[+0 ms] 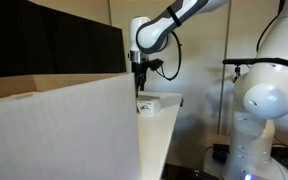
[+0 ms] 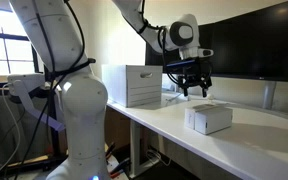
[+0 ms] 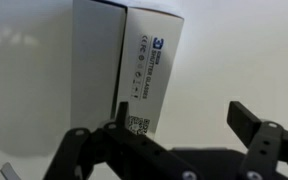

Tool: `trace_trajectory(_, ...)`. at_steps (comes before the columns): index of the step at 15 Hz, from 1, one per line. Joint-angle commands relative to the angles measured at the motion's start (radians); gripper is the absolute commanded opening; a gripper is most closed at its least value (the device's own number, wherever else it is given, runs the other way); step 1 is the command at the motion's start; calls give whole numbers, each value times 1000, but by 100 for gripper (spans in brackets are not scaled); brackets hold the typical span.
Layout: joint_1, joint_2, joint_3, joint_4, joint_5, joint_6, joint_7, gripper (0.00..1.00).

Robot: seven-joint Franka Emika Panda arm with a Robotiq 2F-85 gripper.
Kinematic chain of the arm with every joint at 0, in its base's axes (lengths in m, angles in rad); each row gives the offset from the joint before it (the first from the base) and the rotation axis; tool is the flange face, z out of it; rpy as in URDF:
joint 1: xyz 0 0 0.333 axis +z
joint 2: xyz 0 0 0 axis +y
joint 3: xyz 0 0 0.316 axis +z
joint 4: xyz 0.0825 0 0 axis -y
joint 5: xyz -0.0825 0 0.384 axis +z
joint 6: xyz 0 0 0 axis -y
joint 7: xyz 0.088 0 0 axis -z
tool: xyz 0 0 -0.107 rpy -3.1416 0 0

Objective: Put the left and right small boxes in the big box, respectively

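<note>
Small box [image 3: 150, 70], flat white carton, tool [image 3: 174, 128] spread

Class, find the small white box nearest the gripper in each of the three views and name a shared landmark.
Exterior view: small box at centre, just below the gripper.
Exterior view: small box right of centre, on the table.
Wrist view: small box upper centre, print showing.
Shared landmark: the gripper.

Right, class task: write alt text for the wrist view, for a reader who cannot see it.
A small white carton with dark printed text sits on a pale surface, seen from above. The robot's dark jaws stand open along the bottom edge, holding nothing.
</note>
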Motion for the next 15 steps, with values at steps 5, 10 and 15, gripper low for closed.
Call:
trace_trajectory(5, -1, 0, 1, 2, 1, -2, -1, 100)
trace_trajectory(10, 2, 29, 1, 17, 1, -13, -12, 100)
trace_trajectory(15, 9, 45, 0, 28, 35, -64, 2, 100)
